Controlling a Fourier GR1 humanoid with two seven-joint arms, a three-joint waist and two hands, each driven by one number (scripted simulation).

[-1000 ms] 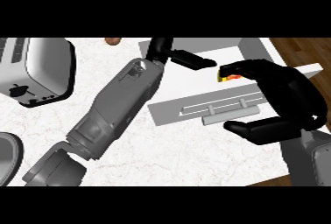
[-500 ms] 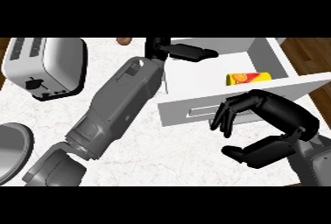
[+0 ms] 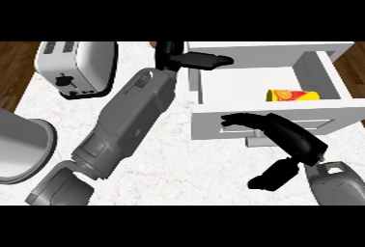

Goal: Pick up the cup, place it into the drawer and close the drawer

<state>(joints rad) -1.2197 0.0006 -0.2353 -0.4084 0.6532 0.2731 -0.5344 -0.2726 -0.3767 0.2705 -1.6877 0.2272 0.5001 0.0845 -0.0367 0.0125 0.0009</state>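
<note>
Already cup (image 3: 292,95) inside open drawer (image 3: 211,126), right hand (image 3: 294,136) uncurled at its front, left hand (image 3: 197,60) relaxed

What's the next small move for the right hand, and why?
Probably push the drawer front shut with the right hand. The cup already lies inside the open drawer, and the hand's fingers sit at the front panel, holding nothing.
</note>
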